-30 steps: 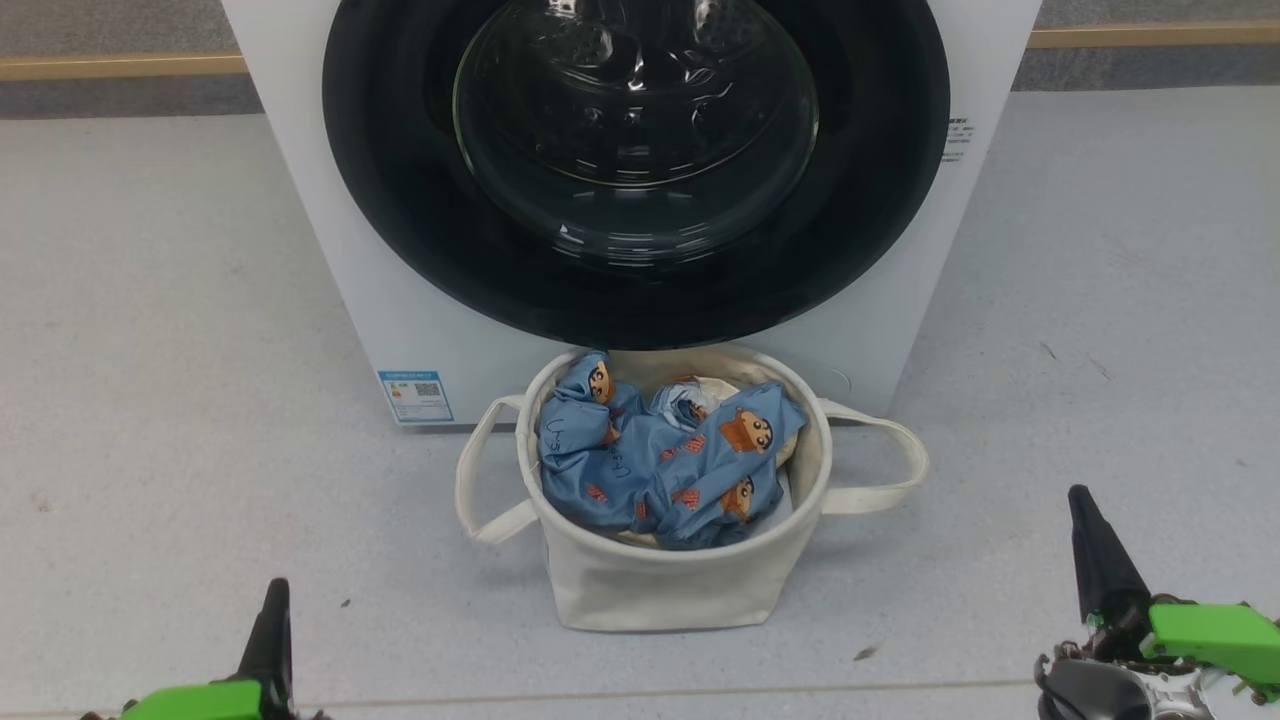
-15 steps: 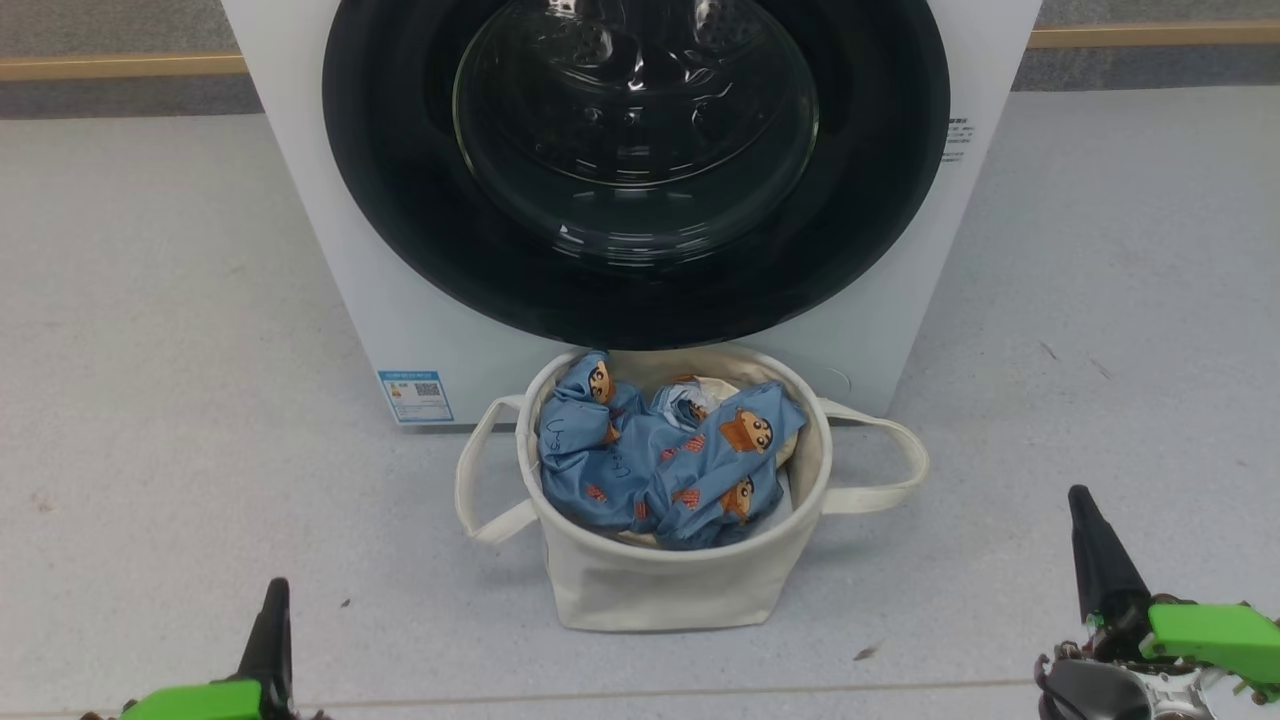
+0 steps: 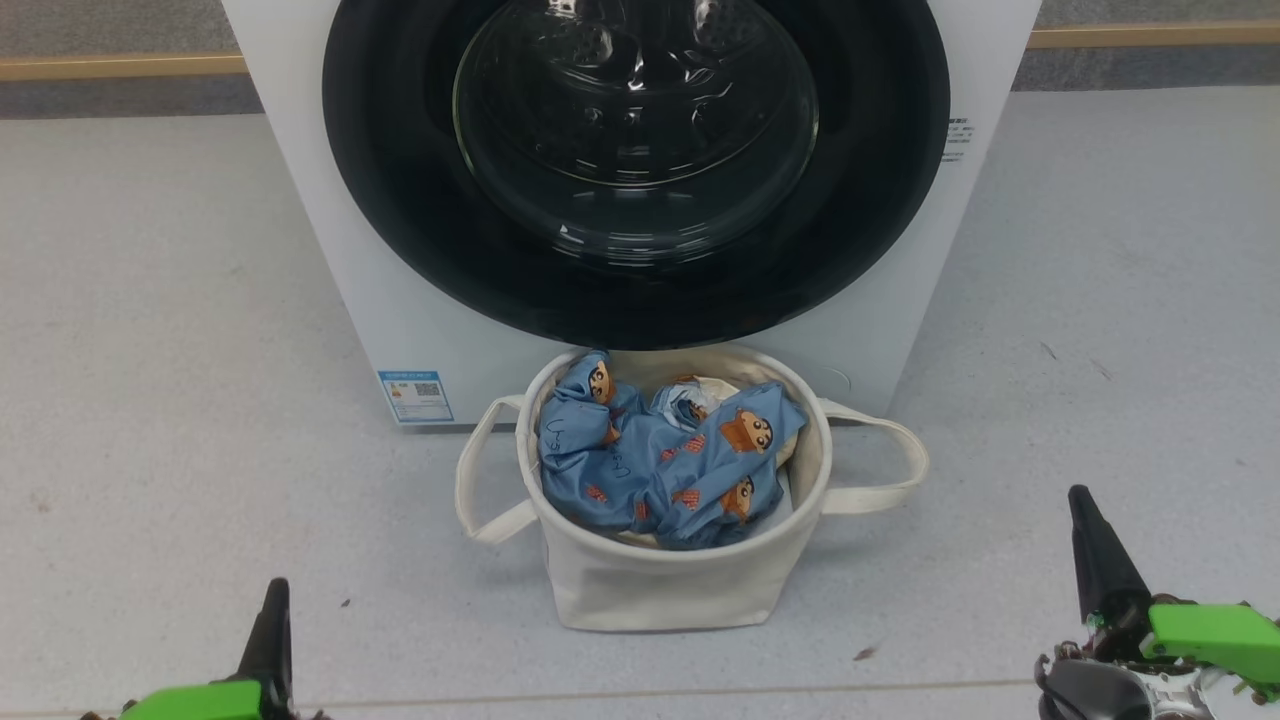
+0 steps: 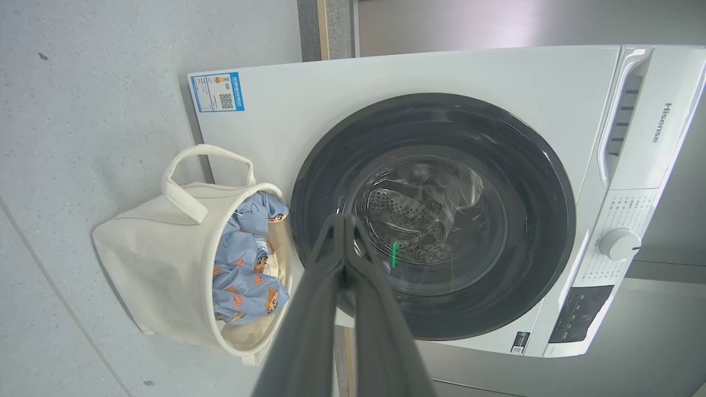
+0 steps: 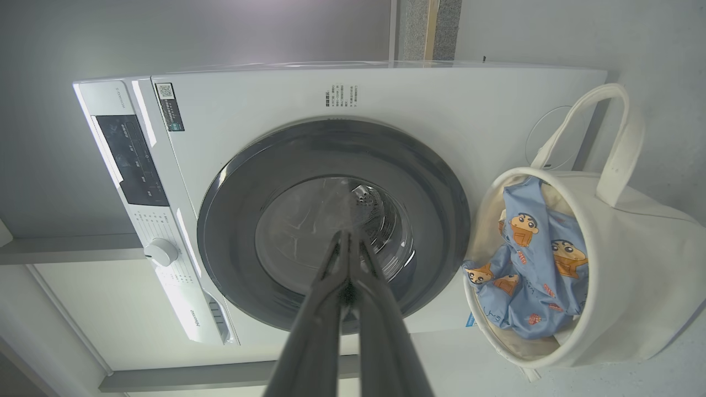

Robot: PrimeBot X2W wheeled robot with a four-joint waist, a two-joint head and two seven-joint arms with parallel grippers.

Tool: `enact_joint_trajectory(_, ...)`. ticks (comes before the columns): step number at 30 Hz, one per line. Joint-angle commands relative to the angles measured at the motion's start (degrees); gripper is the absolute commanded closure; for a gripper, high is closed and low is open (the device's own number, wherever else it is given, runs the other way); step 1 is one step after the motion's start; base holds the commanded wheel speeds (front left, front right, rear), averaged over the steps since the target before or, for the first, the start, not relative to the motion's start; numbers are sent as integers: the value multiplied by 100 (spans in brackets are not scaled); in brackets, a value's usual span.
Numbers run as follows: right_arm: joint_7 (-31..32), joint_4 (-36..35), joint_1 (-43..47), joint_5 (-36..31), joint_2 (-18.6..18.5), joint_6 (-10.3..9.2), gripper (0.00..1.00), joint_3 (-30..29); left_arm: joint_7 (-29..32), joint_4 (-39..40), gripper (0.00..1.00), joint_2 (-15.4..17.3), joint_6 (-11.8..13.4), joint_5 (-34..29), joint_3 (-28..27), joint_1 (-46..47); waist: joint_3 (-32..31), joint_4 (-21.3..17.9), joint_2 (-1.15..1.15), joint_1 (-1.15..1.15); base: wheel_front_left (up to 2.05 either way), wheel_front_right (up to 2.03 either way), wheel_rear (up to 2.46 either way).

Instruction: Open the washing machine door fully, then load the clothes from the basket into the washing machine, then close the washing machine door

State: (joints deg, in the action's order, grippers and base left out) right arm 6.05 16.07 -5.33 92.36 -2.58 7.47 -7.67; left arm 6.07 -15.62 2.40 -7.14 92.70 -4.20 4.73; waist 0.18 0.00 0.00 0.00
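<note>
The white washing machine [image 3: 300, 200] stands ahead with its round black-rimmed door [image 3: 400, 240] closed flat against the front. Right below the door sits the cream basket [image 3: 660, 585] holding the light blue clothes [image 3: 660, 460] with cartoon faces. My left gripper [image 3: 275, 595] is at the lower left and my right gripper [image 3: 1082, 505] at the lower right, both shut, empty and well short of the basket. The left wrist view shows the door [image 4: 529, 182], basket [image 4: 149, 264] and shut fingers [image 4: 343, 220]. In the right wrist view appear the door [image 5: 231, 220], clothes [image 5: 529, 275] and basket [image 5: 640, 286].
Pale grey floor [image 3: 150, 350] lies open on both sides of the machine. A wall base with a wooden strip [image 3: 120, 65] runs behind it. The basket's looped handles [image 3: 880, 470] stick out left and right. A control dial [image 4: 619, 243] sits on the machine's panel.
</note>
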Motion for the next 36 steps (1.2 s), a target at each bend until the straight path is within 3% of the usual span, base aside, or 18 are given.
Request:
enact_joint_trajectory(1,46,-204,-86,-22,-33,2,100,112,44,158,100,50,-35,-56,-234,146,0,0,0,0,0,0,0)
enact_joint_trajectory(2,46,-204,-86,-22,-33,2,100,112,44,158,100,50,-35,-56,-234,146,0,0,0,0,0,0,0)
enact_joint_trajectory(3,-1,-1,-1,0,0,0,0,0,0,1,0,0,0,0,0,1,0,0,0,0,0,0,0)
enact_joint_trajectory(8,-13,405,135,1,54,0,0,21,-8,-373,0,-41,10,1,52,-148,0,1,0,0,0,0,0)
enact_joint_trajectory(16,-130,375,40,-27,49,0,0,104,-72,-316,0,-23,46,-35,12,-64,-17,16,0,13,0,0,0)
enact_joint_trajectory(21,-214,356,-23,-114,46,0,0,154,-118,-266,0,4,74,-92,0,-15,-11,26,0,1,0,0,0)
enact_joint_trajectory(36,-465,266,-224,-1086,35,1,0,272,-327,-132,0,236,72,-656,171,152,-30,54,0,0,0,0,0)
